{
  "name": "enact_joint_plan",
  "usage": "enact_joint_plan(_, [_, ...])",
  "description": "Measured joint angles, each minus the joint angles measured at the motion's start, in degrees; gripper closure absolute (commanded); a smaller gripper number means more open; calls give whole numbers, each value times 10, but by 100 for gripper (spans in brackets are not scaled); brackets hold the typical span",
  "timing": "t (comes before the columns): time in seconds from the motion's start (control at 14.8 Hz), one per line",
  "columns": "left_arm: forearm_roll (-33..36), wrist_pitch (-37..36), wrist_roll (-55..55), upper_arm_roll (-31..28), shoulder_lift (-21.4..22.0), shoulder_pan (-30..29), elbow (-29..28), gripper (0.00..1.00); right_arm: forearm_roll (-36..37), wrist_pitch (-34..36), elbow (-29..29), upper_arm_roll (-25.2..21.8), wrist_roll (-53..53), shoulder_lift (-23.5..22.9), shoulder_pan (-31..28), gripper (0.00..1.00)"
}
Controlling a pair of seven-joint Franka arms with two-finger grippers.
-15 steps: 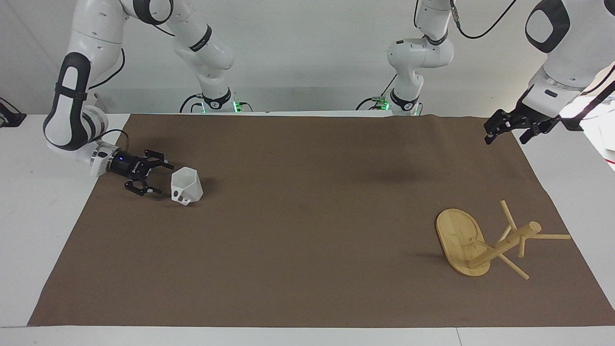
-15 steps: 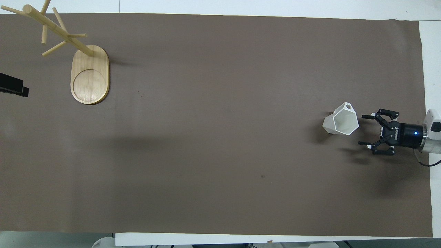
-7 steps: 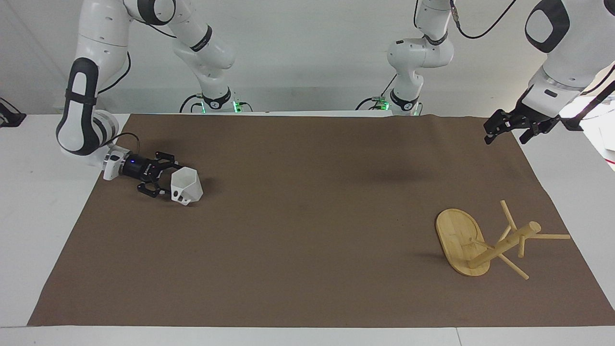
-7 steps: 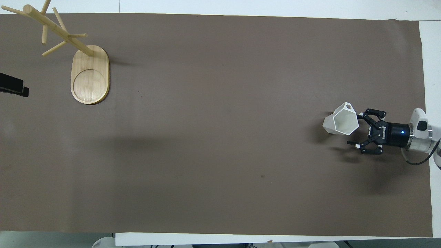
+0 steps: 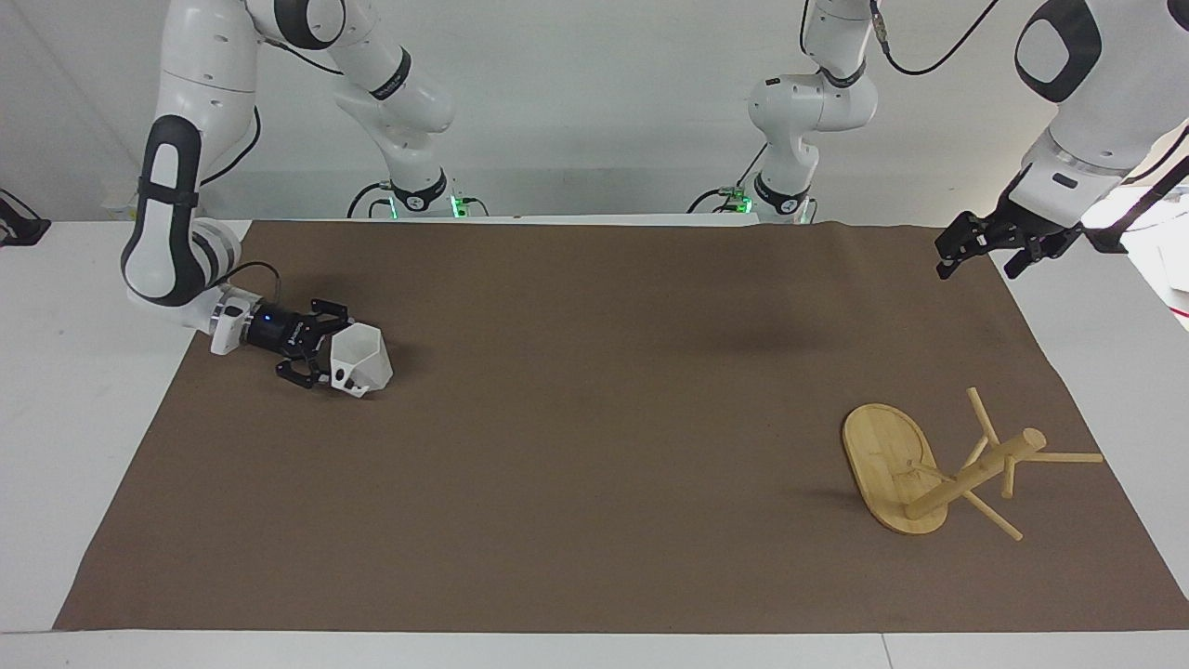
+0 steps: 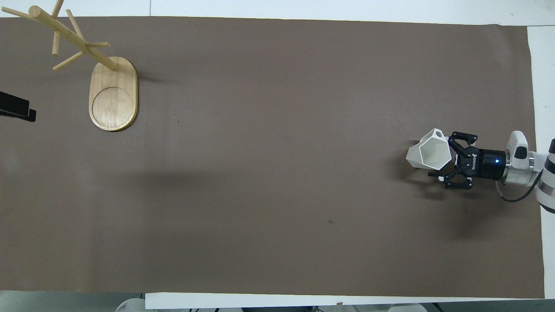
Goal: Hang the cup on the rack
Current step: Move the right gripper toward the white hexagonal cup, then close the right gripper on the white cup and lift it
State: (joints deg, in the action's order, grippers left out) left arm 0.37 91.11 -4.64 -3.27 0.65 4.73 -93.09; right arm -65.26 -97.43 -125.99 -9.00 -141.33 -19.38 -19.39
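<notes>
Standing upright at the middle left of the facing view, the cup (image 5: 360, 360) rests on the brown mat (image 5: 594, 418), toward the right arm's end of the bench (image 5: 56, 390). Its open mouth is turned upward, and its boxy handle with holes points down toward the lower edge of that view. In the overhead view the same cup (image 6: 429, 149) sits at the middle right, mouth facing up toward the camera.

The right hand (image 6: 444, 157) comes in low and level from the arm at the frame's left in the facing view. Its fingers stand apart, one fingertip (image 6: 450, 138) at the rim's edge by the handle, the other fingertip (image 6: 433, 174) just past the rim on the opposite edge of the mouth. They bracket the rim but are not clamped on it; whether either pad touches the plastic cannot be told.

The rack (image 5: 938, 469) stands at the lower right of the facing view, toward the left arm's end of the bench and farther from the robots than the cup. Its oval base (image 6: 113, 93) lies flat on the mat, the post rising from the end farther from the robots, thin pegs branching out, none carrying anything.

The left hand (image 5: 985, 249) waits in the air at the upper right of the facing view, over the mat's corner, fingers apart and empty.
</notes>
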Motion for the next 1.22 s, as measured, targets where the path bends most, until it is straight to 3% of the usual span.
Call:
enact_joint_plan(0.34, [2, 0, 0, -2, 0, 0, 0, 0, 0, -8, -4, 0, 0, 0, 20, 1])
enact_joint_plan(0.41, [2, 0, 0, -2, 0, 0, 0, 0, 0, -10, -6, 0, 0, 0, 24, 6])
enact_joint_plan(0.54, [2, -1, 0, -3, 0, -1, 0, 0, 0, -11, -7, 0, 0, 0, 28, 37])
enact_joint_plan(0.61, [2, -3, 0, -3, 0, -1, -1, 0, -1, -11, -7, 0, 0, 0, 28, 47])
enact_joint_plan(0.75, [4, -15, 0, -3, 0, -1, -2, 0, -1, -11, -6, 1, 0, 1, 28, 61])
enact_joint_plan(1.02, [5, -21, 0, -3, 0, -3, -2, 0, -24, 3, 7, 38, 4, 7, 28, 63])
enact_joint_plan(1.22, [5, -21, 0, -3, 1, -13, -2, 0, -35, -23, 31, 86, 72, 32, 54, 64])
